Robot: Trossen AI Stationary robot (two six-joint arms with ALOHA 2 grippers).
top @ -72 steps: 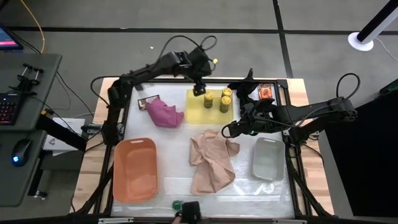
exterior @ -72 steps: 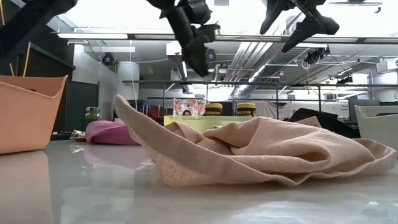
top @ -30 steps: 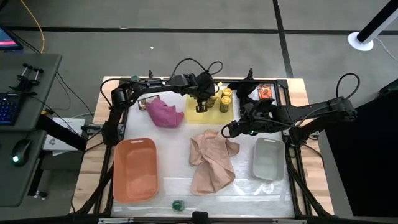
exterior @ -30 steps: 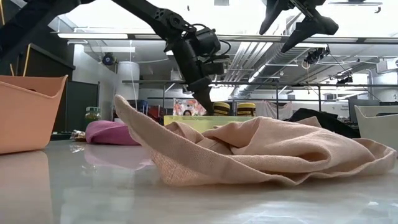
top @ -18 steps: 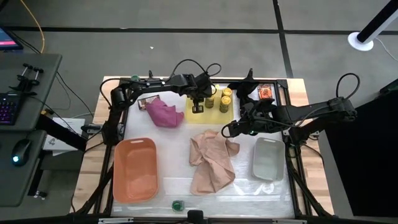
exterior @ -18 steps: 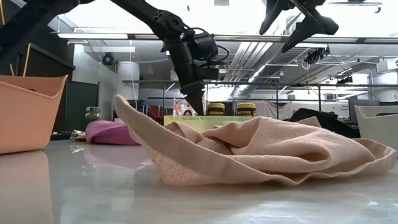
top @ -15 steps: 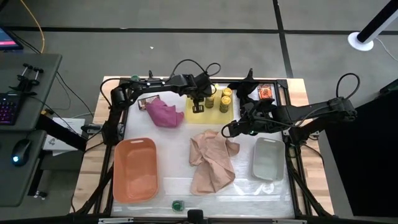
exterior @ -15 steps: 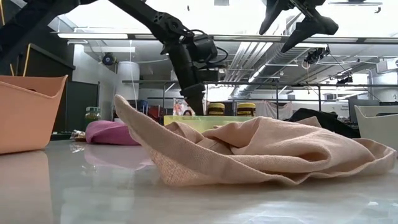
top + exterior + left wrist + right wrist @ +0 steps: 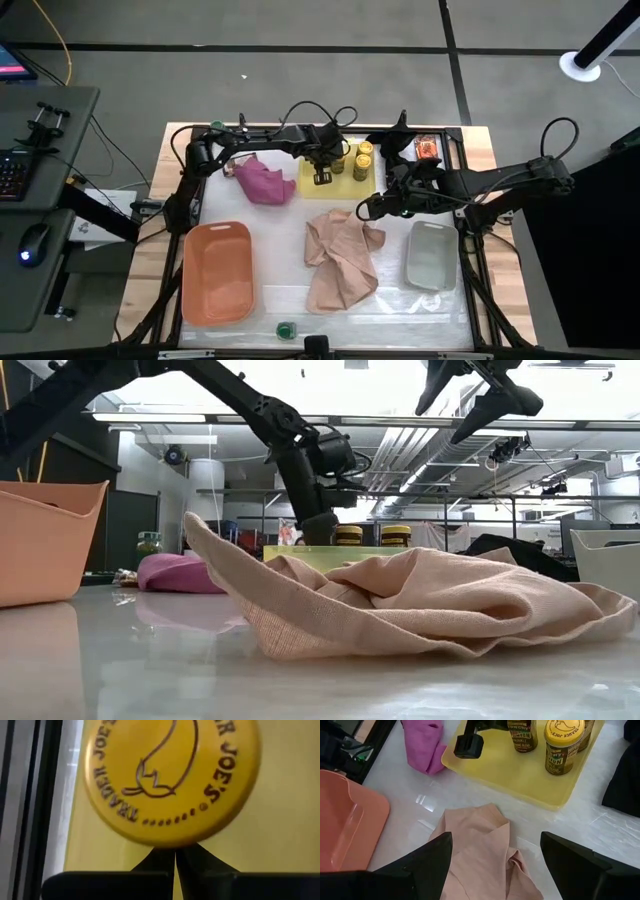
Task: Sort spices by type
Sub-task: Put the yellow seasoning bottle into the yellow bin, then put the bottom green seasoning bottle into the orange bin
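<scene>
Jars with yellow lids [image 9: 363, 158] stand in the yellow tray [image 9: 345, 185] at the far middle. My left gripper [image 9: 321, 176] is shut and low over that tray, its fingertips [image 9: 175, 854] right beside one jar's yellow lid [image 9: 172, 775]. My right gripper [image 9: 368, 210] hovers open above the far right corner of the tan cloth [image 9: 340, 260], with nothing between its fingers [image 9: 495, 865]. An orange-red packet [image 9: 427, 148] lies beside the black cloth [image 9: 395, 145]. A brown packet [image 9: 237, 162] lies by the pink cloth [image 9: 262, 182]. A green-lidded jar [image 9: 285, 329] stands at the near edge. My left gripper points down with its shut fingers [image 9: 469, 745] just over the yellow tray's floor, next to a yellow-lidded jar [image 9: 522, 735]. Whether the fingers touch the jar or the tray, I cannot tell.
An orange tray [image 9: 215, 272] sits at the near left and a grey tray [image 9: 432, 255] at the right. The tan cloth lies bunched in the middle and blocks much of the low view. Bare table shows between the trays along the near edge.
My left gripper, now shut, has come down closer to the yellow tray and gone a little toward the table's near edge beside the jars.
</scene>
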